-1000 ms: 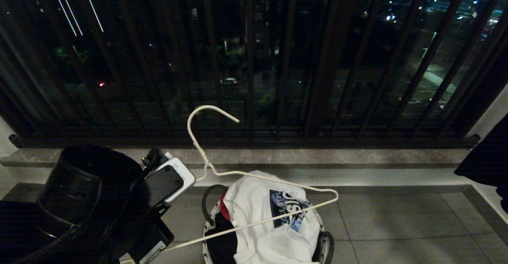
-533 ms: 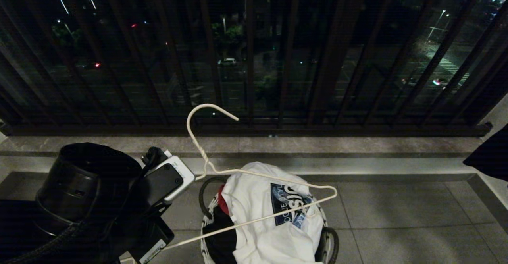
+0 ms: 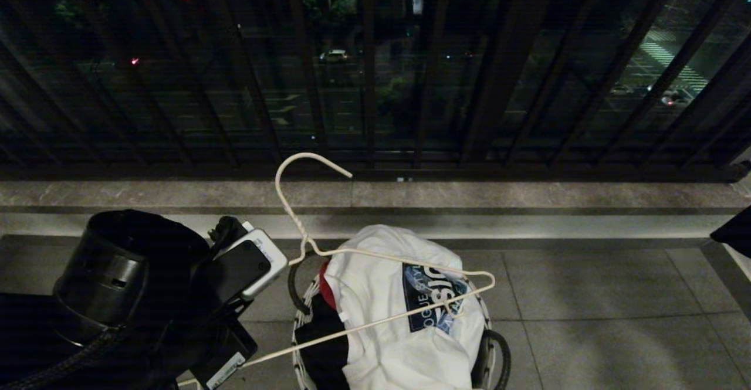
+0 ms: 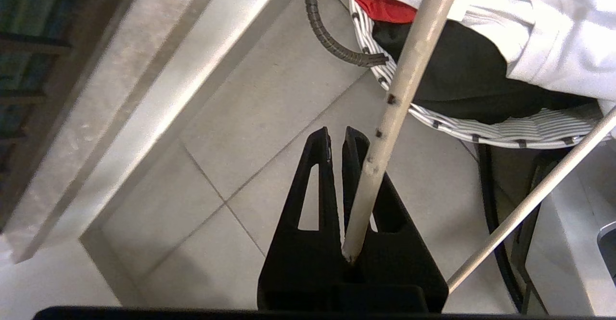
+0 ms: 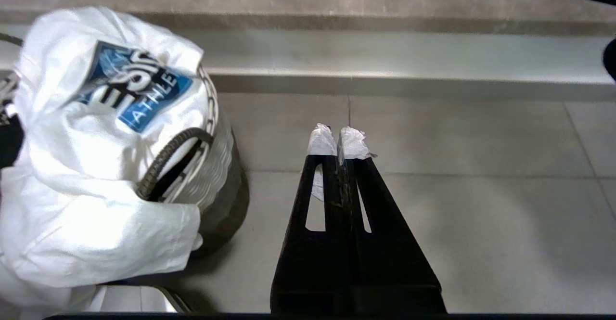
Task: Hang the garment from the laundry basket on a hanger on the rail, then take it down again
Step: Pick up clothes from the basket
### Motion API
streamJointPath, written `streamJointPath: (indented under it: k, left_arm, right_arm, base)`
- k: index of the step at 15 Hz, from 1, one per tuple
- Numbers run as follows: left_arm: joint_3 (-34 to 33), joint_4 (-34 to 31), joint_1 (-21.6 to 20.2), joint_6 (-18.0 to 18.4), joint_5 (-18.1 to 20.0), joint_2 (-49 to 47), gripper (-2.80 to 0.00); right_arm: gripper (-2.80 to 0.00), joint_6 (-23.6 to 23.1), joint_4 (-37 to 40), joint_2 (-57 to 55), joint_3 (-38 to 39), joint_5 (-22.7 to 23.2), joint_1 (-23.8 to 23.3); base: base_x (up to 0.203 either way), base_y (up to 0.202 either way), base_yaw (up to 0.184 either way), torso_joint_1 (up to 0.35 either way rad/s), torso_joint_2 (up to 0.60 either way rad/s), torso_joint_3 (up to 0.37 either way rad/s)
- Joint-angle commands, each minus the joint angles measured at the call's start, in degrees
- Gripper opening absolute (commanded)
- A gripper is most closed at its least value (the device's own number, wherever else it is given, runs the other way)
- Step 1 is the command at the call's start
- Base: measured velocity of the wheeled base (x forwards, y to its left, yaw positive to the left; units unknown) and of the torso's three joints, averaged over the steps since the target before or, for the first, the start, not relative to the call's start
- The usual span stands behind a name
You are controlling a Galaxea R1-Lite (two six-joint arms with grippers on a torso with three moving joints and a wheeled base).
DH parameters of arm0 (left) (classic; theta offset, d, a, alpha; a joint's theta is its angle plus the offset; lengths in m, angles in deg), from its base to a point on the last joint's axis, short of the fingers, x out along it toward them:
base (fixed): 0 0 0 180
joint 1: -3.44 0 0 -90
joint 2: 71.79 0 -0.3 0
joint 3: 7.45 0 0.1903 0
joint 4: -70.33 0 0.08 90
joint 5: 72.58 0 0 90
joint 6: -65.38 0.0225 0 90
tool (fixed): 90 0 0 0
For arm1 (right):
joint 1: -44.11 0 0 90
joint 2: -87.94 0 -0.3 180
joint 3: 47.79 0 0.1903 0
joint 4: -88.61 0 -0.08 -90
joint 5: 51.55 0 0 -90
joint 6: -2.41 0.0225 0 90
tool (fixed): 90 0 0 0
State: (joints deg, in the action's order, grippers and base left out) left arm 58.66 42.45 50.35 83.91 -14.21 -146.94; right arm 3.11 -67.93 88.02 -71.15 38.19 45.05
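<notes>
Here the left gripper [image 4: 337, 137], at the lower left of the head view, is clamped on the left shoulder of the hanger [image 3: 375, 255], which slants over the laundry basket [image 3: 305, 311] at the lower centre. The garment [image 3: 393, 308] is heaped in that basket beside a red cloth [image 3: 324, 287] and a black garment [image 3: 325, 352]. The right gripper [image 5: 338, 139] is closed and empty above the floor tiles [image 5: 471, 204].

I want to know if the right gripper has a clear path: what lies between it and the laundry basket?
Only bare floor tile. In the right wrist view the shut right gripper hangs apart from the laundry basket, with the garment draped over it.
</notes>
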Motion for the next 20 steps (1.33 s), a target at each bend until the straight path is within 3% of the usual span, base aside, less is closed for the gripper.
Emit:
streamJointPath:
  k: [1, 9, 13, 20]
  left_arm:
    - [0.06, -0.06, 0.02, 0.1, -0.19, 0.42, -2.8]
    - [0.06, -0.06, 0.02, 0.02, -0.14, 0.94, -2.8]
    - [0.91, 1.61, -0.22, -0.58, 6.24, 3.06, -2.8]
    - [2.39, 2.49, -1.28, -2.71, 6.4, 3.52, -2.8]
  right_arm:
    - [-2.8, 0.0, -0.01, -0.01, 0.09, -0.01, 0.03]
    - [-2.8, 0.0, -0.01, 0.01, 0.09, -0.01, 0.03]
    - [-2.8, 0.0, -0.01, 0.01, 0.09, -0.01, 0.03]
    - [-2.8, -0.09, -0.01, 0.01, 0.09, -0.01, 0.03]
  base:
    - [0.0, 0.0, 0.0, -0.002, 0.0, -0.188]
    - [0.0, 0.0, 0.0, 0.004, 0.0, -0.197]
    - [0.0, 0.0, 0.0, 0.005, 0.0, -0.12]
    - [0.0, 0.0, 0.0, 0.0, 0.0, -0.004]
